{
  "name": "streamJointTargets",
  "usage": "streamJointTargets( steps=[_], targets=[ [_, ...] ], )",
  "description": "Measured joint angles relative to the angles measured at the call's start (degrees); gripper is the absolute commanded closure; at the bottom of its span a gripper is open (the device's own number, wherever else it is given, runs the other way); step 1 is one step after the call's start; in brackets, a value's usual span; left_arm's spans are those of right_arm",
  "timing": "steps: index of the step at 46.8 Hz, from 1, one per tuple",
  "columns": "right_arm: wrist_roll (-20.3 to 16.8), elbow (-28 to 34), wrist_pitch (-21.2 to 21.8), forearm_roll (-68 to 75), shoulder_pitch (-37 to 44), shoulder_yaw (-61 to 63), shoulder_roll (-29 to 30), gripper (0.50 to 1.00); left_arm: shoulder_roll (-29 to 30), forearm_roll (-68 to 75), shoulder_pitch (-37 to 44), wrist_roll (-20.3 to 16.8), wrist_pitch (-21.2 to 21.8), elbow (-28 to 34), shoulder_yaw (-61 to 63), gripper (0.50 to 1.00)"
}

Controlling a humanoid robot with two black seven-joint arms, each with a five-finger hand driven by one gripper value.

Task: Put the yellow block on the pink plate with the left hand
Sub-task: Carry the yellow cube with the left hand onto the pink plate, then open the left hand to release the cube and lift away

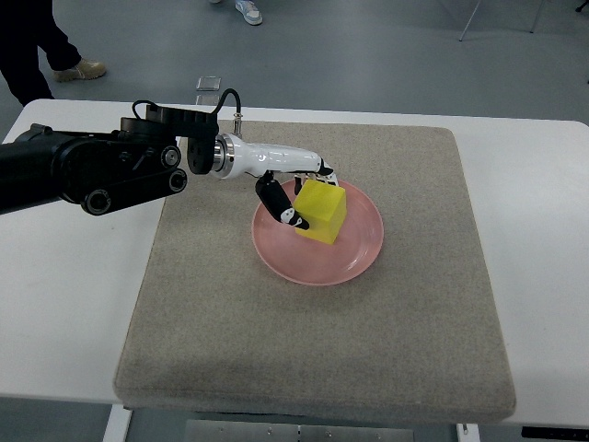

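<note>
Room is what you have most of: the grey mat (313, 304) covers the middle of the white counter (64, 313), and apart from the plate its surface is bare toward the near edge, the right edge and the far right corner. Bare counter strips run along the mat's left and right sides, so you have open space there too.

Your left arm (83, 170) comes in from the left edge of the counter, crossing the mat's far left corner, and its white forearm ends over the far left rim of the pink plate (354, 262). The plate sits a little beyond the mat's centre, well clear of every mat edge.

The yellow block (322, 210) stands on the plate, in its far middle part, slightly turned so one corner points toward the near edge. Your left hand (299, 189) is right against it: a dark finger (281, 207) reaches down along the block's left face, and the other fingers curl at its far side. You appear to be grasping the block, though the exact contact on the far side is hidden.

A person's shoes show on the floor beyond the counter's far edge.
</note>
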Motion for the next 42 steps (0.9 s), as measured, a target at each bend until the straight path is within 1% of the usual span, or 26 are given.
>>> streamJointTargets(
  steps=[11, 16, 22, 28, 31, 35, 37, 42],
  targets=[
    [-0.03, 0.00, 0.00, 0.00, 0.00, 0.00, 0.00, 0.576, 0.06, 0.06, 0.51, 0.00, -0.43, 0.31, 0.40, 0.919],
    [-0.03, 0.00, 0.00, 0.00, 0.00, -0.02, 0.00, 0.576, 0.05, 0.04, 1.09, 0.00, -0.39, 0.48, 0.34, 0.909],
    [-0.01, 0.00, 0.00, 0.00, 0.00, 0.00, 0.00, 0.576, -0.03, -0.06, 1.35, 0.05, 0.12, 0.60, 0.03, 0.819],
    [0.02, 0.00, 0.00, 0.00, 0.00, 0.02, 0.00, 0.576, -0.08, -0.07, 1.73, 0.02, 0.47, 0.63, -0.09, 0.716],
    [0.02, 0.00, 0.00, 0.00, 0.00, 0.02, 0.00, 0.576, -0.08, -0.04, 1.82, 0.01, 0.53, 0.72, -0.11, 0.637],
    [0.02, 0.00, 0.00, 0.00, 0.00, 0.00, 0.00, 0.576, -0.08, -0.02, 2.02, -0.07, 0.53, 0.72, -0.11, 0.570],
    [0.01, 0.00, 0.00, 0.00, 0.00, -0.01, 0.00, 0.576, -0.06, -0.01, 2.08, -0.09, 0.53, 0.68, -0.11, 0.542],
    [-0.01, 0.00, 0.00, 0.00, 0.00, 0.00, 0.00, 0.576, 0.00, -0.64, 2.13, -0.10, 0.58, 0.68, -0.19, 0.536]
  ],
)
